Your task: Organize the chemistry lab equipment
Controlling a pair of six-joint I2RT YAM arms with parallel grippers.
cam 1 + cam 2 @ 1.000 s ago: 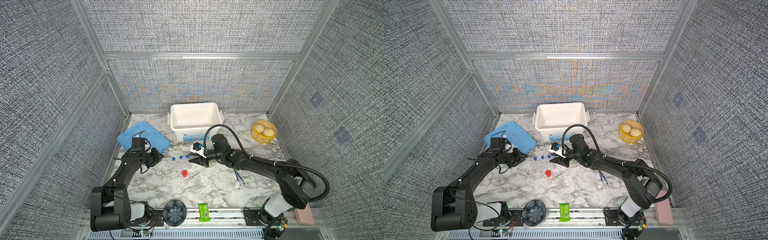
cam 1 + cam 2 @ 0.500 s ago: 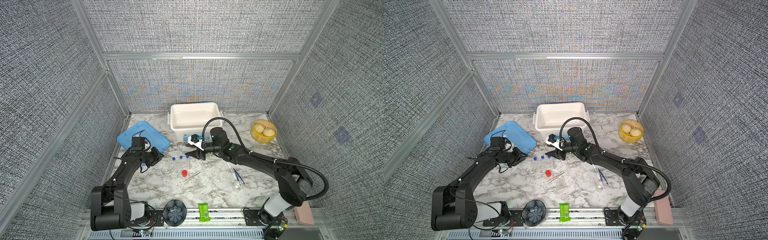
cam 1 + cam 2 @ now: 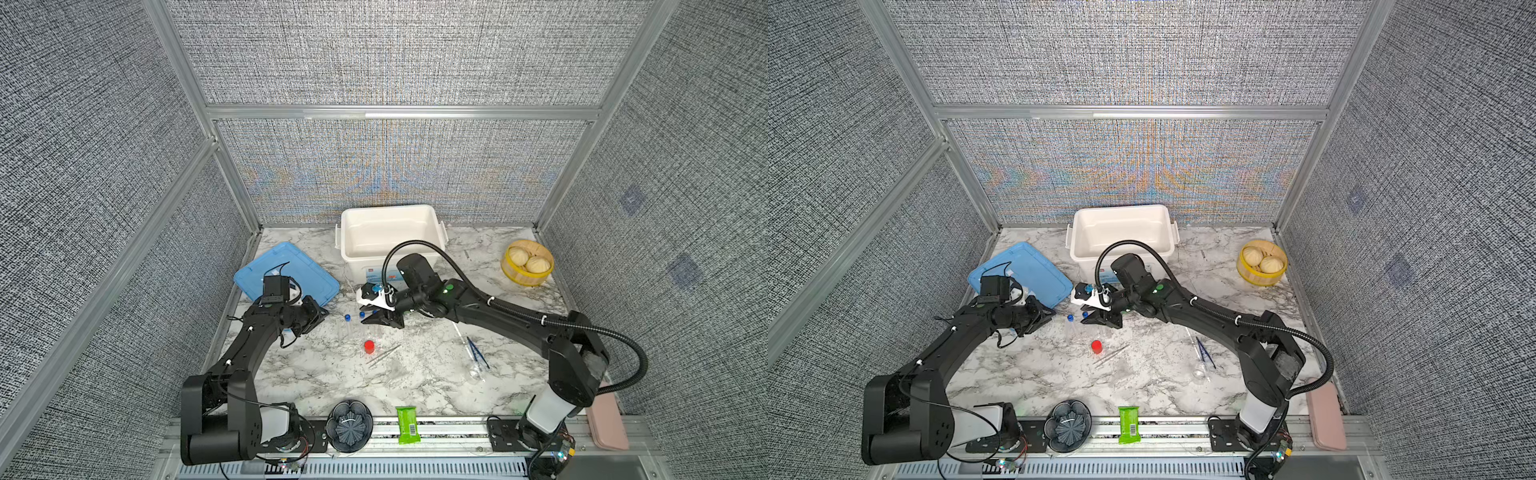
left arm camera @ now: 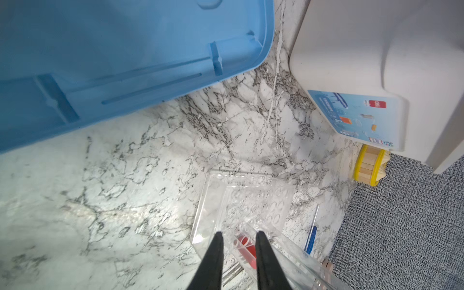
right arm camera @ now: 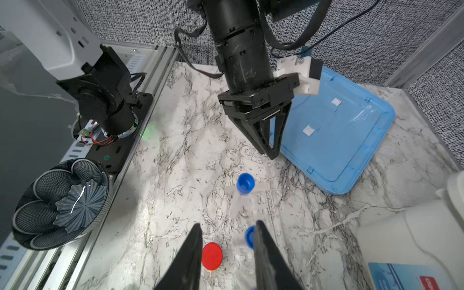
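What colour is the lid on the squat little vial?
Bright red; the vial shows best in the right wrist view.

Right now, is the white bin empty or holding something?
Empty: in both top views the white bin shows only its bare white floor, with nothing lying inside.

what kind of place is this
Likely a robot test booth, not a working lab: grey fabric walls on metal framing, black robot arms mounted on a front rail, capped tubes on a marble-look table.
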